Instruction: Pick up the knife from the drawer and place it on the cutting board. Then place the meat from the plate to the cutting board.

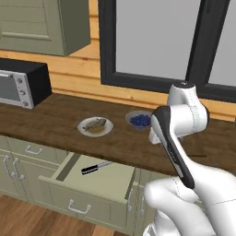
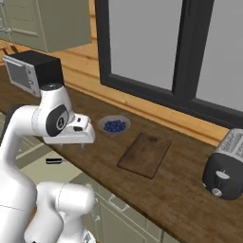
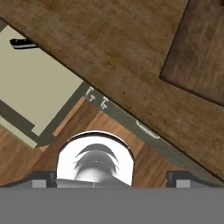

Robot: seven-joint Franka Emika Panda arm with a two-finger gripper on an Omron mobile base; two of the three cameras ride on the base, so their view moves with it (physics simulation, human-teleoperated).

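The white arm is folded up high over the countertop [image 1: 55, 122], elbow bent sharply, forearm angling down from the upper joint, and the hand with the gripper [image 2: 84, 136] hangs above the counter's front edge, pointing straight down. From the hand's camera we're looking down past the counter lip to the wooden floor [image 3: 19, 157]; the two dark fingertips sit far apart at the bottom corners of that view, so the jaws are spread wide with nothing between them.

Below and off to one side of the hand, the drawer [image 1: 92, 182] stands pulled open, its pale floor bare except for the knife [image 1: 96, 167]. The knife lies flat near the back of the drawer, dark handle one way, silver blade the other, well apart from the gripper. In the hand view its dark handle [image 3: 22, 43] peeks in at the upper left.

To the other side of the hand, the cutting board [image 2: 144, 154] lies flat on the counter, nothing on it. Beyond the hand, further back on the counter, there's the grey bowl of blue berries [image 2: 114, 126], and beside that the plate [image 1: 95, 126] with the meat [image 1: 97, 123] resting on top. Microwave [image 1: 20, 83] at one far end, toaster [image 2: 224, 171] at the other.
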